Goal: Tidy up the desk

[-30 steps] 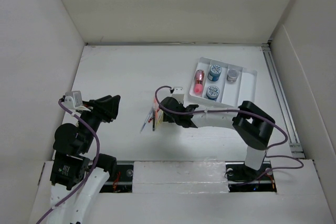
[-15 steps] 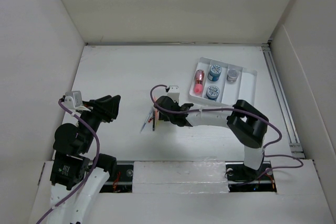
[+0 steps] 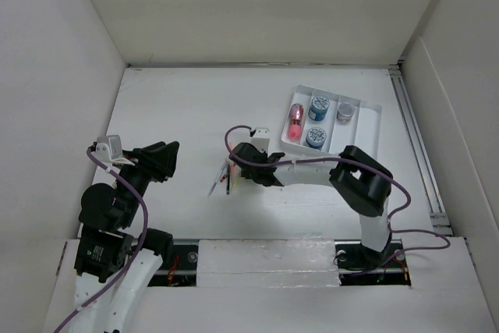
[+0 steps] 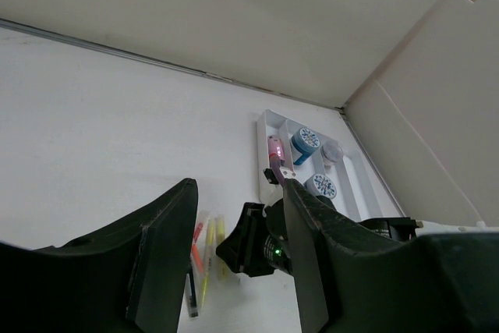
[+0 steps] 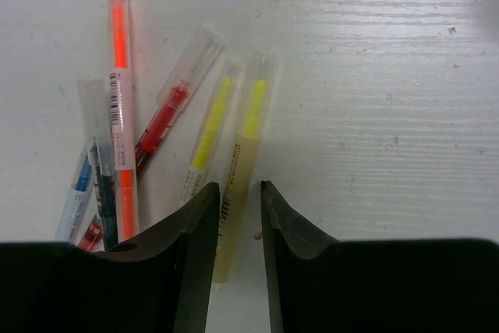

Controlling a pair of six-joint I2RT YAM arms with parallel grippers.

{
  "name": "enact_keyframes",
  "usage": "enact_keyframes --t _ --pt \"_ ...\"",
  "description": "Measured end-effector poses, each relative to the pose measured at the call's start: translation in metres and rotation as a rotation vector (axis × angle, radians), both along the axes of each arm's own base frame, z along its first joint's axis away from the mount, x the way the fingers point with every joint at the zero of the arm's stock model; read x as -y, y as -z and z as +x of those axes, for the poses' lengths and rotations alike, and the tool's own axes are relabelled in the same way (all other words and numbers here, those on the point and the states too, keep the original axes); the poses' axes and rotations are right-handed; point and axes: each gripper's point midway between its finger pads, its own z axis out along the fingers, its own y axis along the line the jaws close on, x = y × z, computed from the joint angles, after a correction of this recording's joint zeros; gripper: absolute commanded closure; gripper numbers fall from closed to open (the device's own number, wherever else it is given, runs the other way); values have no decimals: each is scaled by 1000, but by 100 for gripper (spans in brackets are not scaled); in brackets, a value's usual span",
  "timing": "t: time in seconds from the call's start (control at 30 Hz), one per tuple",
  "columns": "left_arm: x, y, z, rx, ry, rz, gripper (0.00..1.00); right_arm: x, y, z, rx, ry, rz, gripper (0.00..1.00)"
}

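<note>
On the white desk point(image 3: 179, 107) a small cluster of pens point(image 3: 224, 176) lies near the middle. In the right wrist view I see a pale yellow highlighter point(image 5: 248, 142), a second yellow one point(image 5: 210, 130), a red pen point(image 5: 168, 111), an orange highlighter point(image 5: 118, 91) and a blue pen point(image 5: 76, 193). My right gripper point(image 5: 239, 186) is low over them, its jaws a narrow gap apart on either side of the pale yellow highlighter's lower end. My left gripper point(image 3: 168, 157) is open and empty, held above the desk at the left.
A white compartmented tray point(image 3: 371, 124) at the back right holds a pink object point(image 3: 295, 121) and three round containers. White walls close the desk on three sides. A rail runs along the right edge.
My right gripper has shifted a little left over the pens, and the right arm's elbow has swung left. The left arm has not moved.
</note>
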Motion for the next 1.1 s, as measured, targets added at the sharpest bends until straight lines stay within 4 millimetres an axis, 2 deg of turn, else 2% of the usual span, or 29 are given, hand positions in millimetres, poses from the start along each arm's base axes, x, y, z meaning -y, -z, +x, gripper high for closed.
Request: enact_keyframes --t 0.1,0.17,0.23,0.27,0.4,0.5,0.6,0.67,0.77,0.83,0.9,1.0,1.1 --pt "0 0 0 0 0 0 56 4 1 1 2 17 -6 73" --pt "0 0 0 0 0 0 56 6 2 2 4 24 -10 83" --pt "0 0 0 0 0 0 56 8 1 1 4 30 -10 85" --pt "0 0 0 0 0 0 56 9 1 0 3 32 -13 90" --pt "0 0 0 0 0 0 56 16 -7 -4 5 34 -8 95" --pt "0 0 0 0 0 0 56 25 -35 -6 31 36 27 96" --pt "0 0 0 0 0 0 55 38 -79 0 89 54 100 96" --pt "0 0 0 0 0 0 55 57 -115 12 142 94 162 96" --pt "0 0 0 0 0 0 55 107 -154 36 218 203 221 97" --pt "0 0 0 0 1 0 55 154 -165 52 250 301 231 98" --pt "0 0 0 0 1 0 54 213 -164 67 263 421 230 99" --pt "0 0 0 0 2 0 54 294 -152 78 248 586 207 98" --pt "0 0 0 0 3 0 53 347 -138 82 210 687 200 98"
